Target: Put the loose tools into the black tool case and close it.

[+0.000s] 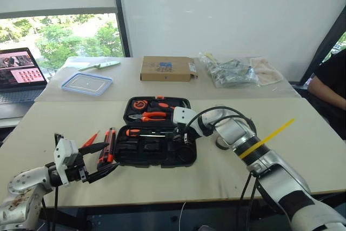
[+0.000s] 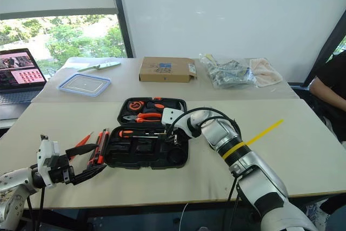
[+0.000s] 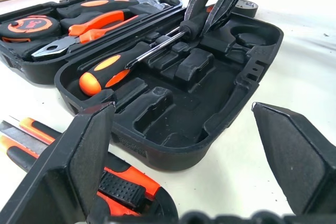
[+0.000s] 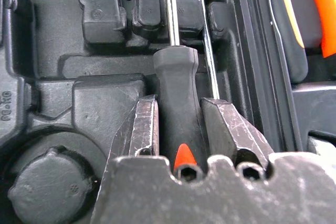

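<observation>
Right end effector grips screwdriver inside tool case.

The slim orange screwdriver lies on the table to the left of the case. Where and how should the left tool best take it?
Probably grip the slim orange screwdriver around its middle. Come from above with the open left tool, fingers across its width. It lies flat on the table, apart from the black tool case, so only its two long sides are free to pinch.
</observation>
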Controlling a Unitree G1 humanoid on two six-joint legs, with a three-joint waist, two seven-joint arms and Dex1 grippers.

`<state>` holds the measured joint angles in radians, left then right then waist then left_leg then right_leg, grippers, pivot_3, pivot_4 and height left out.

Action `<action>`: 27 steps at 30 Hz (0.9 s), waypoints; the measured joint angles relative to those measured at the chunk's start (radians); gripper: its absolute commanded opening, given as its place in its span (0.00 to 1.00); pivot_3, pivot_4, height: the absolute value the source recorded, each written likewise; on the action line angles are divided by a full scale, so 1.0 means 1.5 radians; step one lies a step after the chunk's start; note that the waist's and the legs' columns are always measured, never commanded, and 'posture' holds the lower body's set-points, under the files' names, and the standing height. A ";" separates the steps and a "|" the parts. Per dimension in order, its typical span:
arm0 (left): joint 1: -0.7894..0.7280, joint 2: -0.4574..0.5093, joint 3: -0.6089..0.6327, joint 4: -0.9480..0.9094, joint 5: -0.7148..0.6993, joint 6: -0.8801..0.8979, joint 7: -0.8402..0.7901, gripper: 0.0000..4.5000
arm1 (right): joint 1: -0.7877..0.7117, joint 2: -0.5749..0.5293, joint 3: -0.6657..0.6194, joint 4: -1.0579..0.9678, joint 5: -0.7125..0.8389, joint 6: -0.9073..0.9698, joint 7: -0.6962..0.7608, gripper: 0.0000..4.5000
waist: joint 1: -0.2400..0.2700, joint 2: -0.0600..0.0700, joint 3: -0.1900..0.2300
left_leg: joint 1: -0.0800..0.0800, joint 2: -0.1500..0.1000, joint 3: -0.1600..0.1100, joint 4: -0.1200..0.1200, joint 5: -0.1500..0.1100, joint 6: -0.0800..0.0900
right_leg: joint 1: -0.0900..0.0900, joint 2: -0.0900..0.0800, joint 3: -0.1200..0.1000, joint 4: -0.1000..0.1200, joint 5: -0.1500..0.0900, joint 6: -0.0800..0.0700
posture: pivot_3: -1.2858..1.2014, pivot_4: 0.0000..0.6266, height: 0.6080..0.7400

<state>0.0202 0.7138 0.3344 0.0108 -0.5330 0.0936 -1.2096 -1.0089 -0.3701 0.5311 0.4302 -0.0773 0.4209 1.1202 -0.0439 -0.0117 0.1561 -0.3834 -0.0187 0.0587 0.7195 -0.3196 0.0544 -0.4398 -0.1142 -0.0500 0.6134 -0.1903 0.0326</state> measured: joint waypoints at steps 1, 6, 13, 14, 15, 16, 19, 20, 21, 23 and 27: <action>0.000 0.000 0.000 0.000 0.000 0.000 0.000 1.00 | -0.001 0.002 -0.001 0.005 0.000 -0.001 0.002 0.21 | 0.000 0.000 0.000 | 0.000 0.000 0.000 0.000 0.000 0.000 | 0.000 0.000 0.000 0.000 0.000 0.000 | 0.52 0.24 1.00; 0.002 0.001 0.000 -0.001 0.000 0.000 0.001 1.00 | -0.002 0.005 -0.004 0.020 -0.011 -0.021 0.009 0.21 | 0.000 0.000 0.000 | 0.000 0.000 0.000 -0.001 0.000 0.000 | 0.000 0.000 0.000 -0.001 0.000 0.000 | 0.52 0.24 1.00; 0.002 0.003 0.000 -0.001 0.000 0.000 0.005 1.00 | -0.012 0.018 -0.021 0.035 -0.016 -0.023 0.023 0.63 | -0.001 0.000 0.000 | 0.001 0.000 0.001 -0.002 0.000 0.000 | 0.000 0.000 0.000 -0.001 0.000 0.000 | 0.52 0.24 1.00; 0.002 0.003 0.000 -0.001 0.000 0.000 0.006 1.00 | -0.018 0.017 -0.026 0.035 -0.016 -0.023 0.024 0.69 | -0.002 0.000 0.000 | 0.001 0.000 0.001 -0.002 0.000 0.000 | 0.000 0.000 0.000 -0.001 0.000 0.000 | 0.52 0.24 1.00; 0.002 0.003 0.000 -0.001 0.000 -0.001 0.007 1.00 | -0.023 0.016 -0.027 0.034 -0.015 -0.023 0.030 0.75 | -0.003 0.000 0.000 | 0.001 0.000 0.001 -0.002 0.000 0.000 | 0.000 0.000 0.000 -0.001 0.000 0.000 | 0.52 0.24 1.00; 0.002 0.003 0.000 -0.001 0.000 -0.001 0.008 1.00 | -0.024 0.016 -0.030 0.033 -0.013 -0.023 0.037 0.84 | -0.003 0.000 0.000 | 0.001 0.000 0.001 -0.003 0.000 -0.001 | 0.000 0.000 0.000 -0.001 0.000 0.000 | 0.52 0.24 1.00; 0.002 0.003 -0.001 0.000 0.001 -0.001 0.010 1.00 | -0.025 0.019 -0.045 0.032 0.006 -0.026 0.067 0.91 | -0.003 0.000 0.000 | 0.001 0.000 0.001 -0.003 0.000 -0.001 | -0.001 0.000 0.000 -0.001 0.000 -0.001 | 0.52 0.24 1.00; 0.002 0.003 -0.001 0.000 0.001 -0.001 0.011 1.00 | -0.026 0.020 -0.050 0.032 0.016 -0.026 0.079 0.91 | -0.003 0.000 0.000 | 0.001 0.000 0.001 -0.003 0.000 -0.001 | -0.001 0.000 0.000 -0.001 0.000 -0.001 | 0.52 0.24 1.00; 0.002 0.003 -0.001 0.000 0.001 -0.001 0.012 1.00 | -0.029 0.019 -0.054 0.033 0.024 -0.027 0.089 0.91 | -0.002 0.000 0.000 | 0.000 0.000 0.001 -0.003 0.000 -0.001 | -0.001 0.000 0.000 -0.001 0.000 -0.001 | 0.52 0.24 1.00; 0.002 0.003 -0.001 0.001 0.001 -0.001 0.013 1.00 | -0.047 0.009 -0.069 0.039 0.038 -0.034 0.108 0.91 | -0.001 0.000 0.000 | 0.000 0.000 0.001 -0.003 0.000 -0.001 | -0.001 0.000 0.000 -0.001 0.000 -0.001 | 0.52 0.24 1.00; 0.003 0.003 -0.001 0.002 0.002 -0.002 0.014 1.00 | -0.062 -0.003 -0.102 0.044 0.056 -0.060 0.125 0.76 | 0.001 0.000 0.000 | 0.000 0.000 0.001 -0.003 0.000 -0.001 | -0.001 -0.001 0.000 -0.001 0.000 -0.001 | 0.52 0.24 1.00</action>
<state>0.0240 0.7180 0.3335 0.0133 -0.5299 0.0912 -1.1881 -1.1025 -0.3753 0.3783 0.4955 0.0060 0.3306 1.3072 -0.0424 -0.0114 0.1563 -0.3830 -0.0187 0.0600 0.7155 -0.3191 0.0536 -0.4407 -0.1151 -0.0507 0.6115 -0.1900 0.0318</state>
